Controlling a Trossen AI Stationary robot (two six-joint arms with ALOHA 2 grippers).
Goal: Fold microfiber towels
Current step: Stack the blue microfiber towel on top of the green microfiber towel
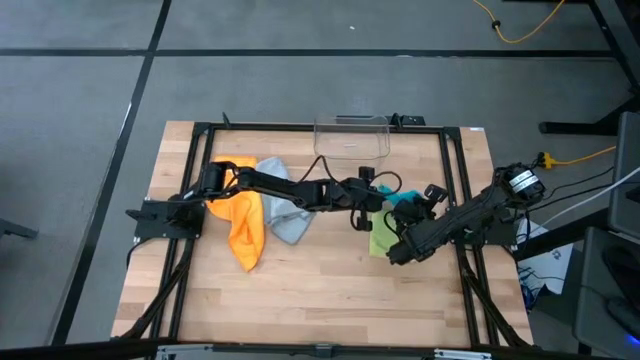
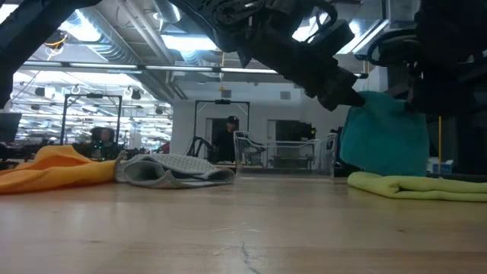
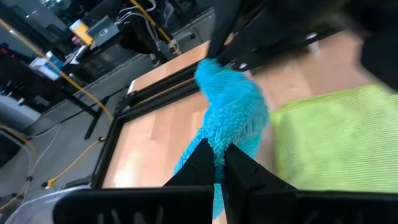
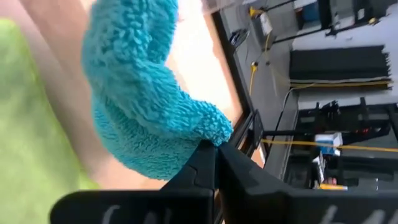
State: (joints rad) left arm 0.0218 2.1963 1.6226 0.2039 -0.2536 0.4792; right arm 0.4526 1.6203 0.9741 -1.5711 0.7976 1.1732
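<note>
The teal towel (image 1: 408, 207) hangs bunched between my two grippers at the table's right middle, above the wood. Both are shut on it: my left gripper (image 3: 219, 162), reaching in from the left, and my right gripper (image 4: 216, 158), coming from the right. Beside and just nearer lies the lime green towel (image 1: 380, 240), folded flat on the table. On the left, the orange towel (image 1: 245, 225) and the crumpled grey towel (image 1: 287, 218) rest on the wood, touching each other. In the low view the lime towel hides the teal towel's lower edge (image 2: 384, 169). My left gripper pinches a bunched edge of the teal towel (image 3: 214, 134) between its two fingers, slanting slightly downward from the table's left. The cloth rises in a thick fold beyond the fingertips. My right gripper pinches a bunched corner of the same towel (image 4: 210, 127), slanting down from the right; the cloth sags slack beside the fingers.
A clear plastic bin (image 1: 350, 138) stands at the far edge, behind the grippers. A black metal frame (image 1: 455, 180) runs around the table. Bare wood (image 1: 320, 290) lies along the near side. People and equipment show in the room beyond.
</note>
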